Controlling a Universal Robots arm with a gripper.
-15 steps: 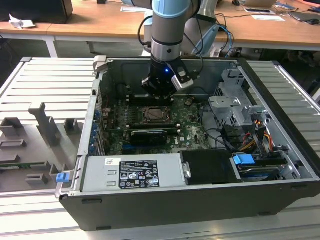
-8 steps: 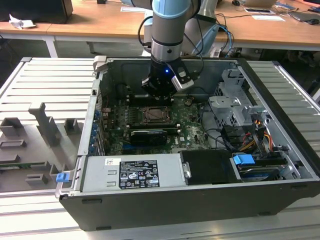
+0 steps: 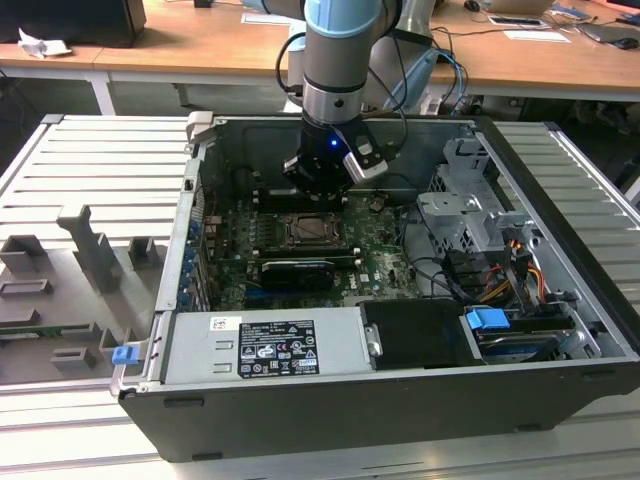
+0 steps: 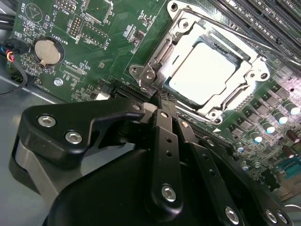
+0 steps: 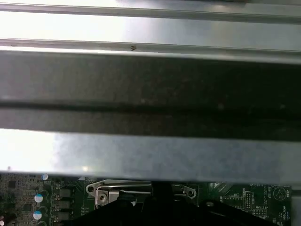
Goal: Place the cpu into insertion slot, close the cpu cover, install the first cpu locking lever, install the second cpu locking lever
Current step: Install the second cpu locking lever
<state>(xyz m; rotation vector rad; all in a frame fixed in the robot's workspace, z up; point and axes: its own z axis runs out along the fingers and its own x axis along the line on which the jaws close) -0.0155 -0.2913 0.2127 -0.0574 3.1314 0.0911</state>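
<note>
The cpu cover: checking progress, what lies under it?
Under the cpu cover, the cpu shows its pale top through the cut-out. The frame hides the chip's edges and the insertion slot's contacts.

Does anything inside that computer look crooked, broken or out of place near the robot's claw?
Nothing stands out. The cpu lies flat and square in the insertion slot, the cpu cover is down around it, and the claw sits at its corner.

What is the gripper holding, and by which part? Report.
Nothing visible: the black gripper, shut, has its tips at a corner of the silvery square cpu cover.
</note>
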